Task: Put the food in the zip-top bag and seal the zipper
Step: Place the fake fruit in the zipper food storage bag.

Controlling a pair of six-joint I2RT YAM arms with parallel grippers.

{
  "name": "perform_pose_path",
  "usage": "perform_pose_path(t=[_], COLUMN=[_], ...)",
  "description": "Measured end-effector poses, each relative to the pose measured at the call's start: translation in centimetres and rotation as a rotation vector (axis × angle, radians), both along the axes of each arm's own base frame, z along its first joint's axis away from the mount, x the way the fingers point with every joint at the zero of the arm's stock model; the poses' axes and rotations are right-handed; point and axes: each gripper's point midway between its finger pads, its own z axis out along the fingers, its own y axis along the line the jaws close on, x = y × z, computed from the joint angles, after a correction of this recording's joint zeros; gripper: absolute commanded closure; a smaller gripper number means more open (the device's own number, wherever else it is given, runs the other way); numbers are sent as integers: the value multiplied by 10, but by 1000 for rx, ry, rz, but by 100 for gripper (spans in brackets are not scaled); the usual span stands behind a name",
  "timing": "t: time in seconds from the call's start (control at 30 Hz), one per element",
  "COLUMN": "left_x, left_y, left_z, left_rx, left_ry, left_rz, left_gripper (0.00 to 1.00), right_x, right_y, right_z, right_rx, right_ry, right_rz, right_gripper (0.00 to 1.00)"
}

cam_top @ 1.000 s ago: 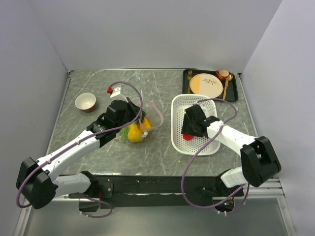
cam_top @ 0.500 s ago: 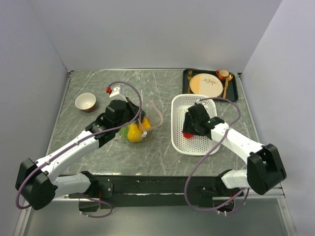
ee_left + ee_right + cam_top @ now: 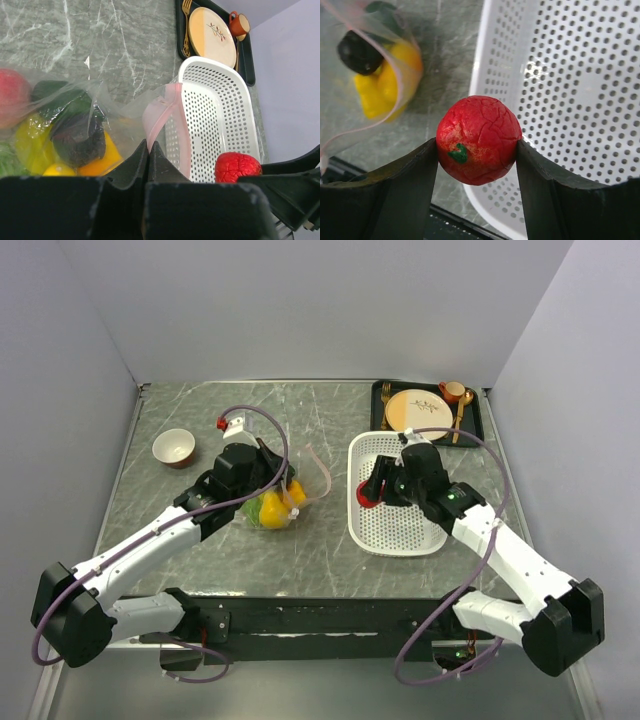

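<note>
The clear zip-top bag lies left of centre with several toy fruits inside: yellow lemon, orange mango, dark avocado, pink peach. My left gripper is shut on the bag's pale pink zipper and holds the mouth up. My right gripper is shut on the red tomato, held above the left rim of the white basket. The tomato also shows in the top view and the left wrist view.
A black tray at the back right holds a cream plate, a fork, a spoon and a small cup. A small bowl stands at the back left. A red-capped piece is part of my left gripper.
My right gripper has lifted the tomato out of the basket and carried it up and left to the basket's left rim. The left arm and bag have not moved.
</note>
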Motion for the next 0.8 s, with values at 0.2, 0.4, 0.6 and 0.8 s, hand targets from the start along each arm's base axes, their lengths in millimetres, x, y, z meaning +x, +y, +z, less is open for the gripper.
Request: perform_pose_path(t=[0.2, 0.4, 0.6, 0.8], left_x=[0, -1, -1, -1], left_y=[-1, -5, -7, -11], left_z=[0, 3, 4, 2], left_rx=[-3, -21, -28, -30], left_ry=[2, -2, -6, 0], left_rz=[-3, -23, -32, -46], left_gripper=[99, 99, 99, 99], right_x=[-8, -22, -21, -1], right_y=[23, 60, 84, 106], right_z=[14, 29, 51, 82], right_rx=[80, 160, 208, 227], right_ry=[-18, -47, -87, -155], right_rz=[85, 204, 254, 267], right_gripper=[65, 64, 63, 60])
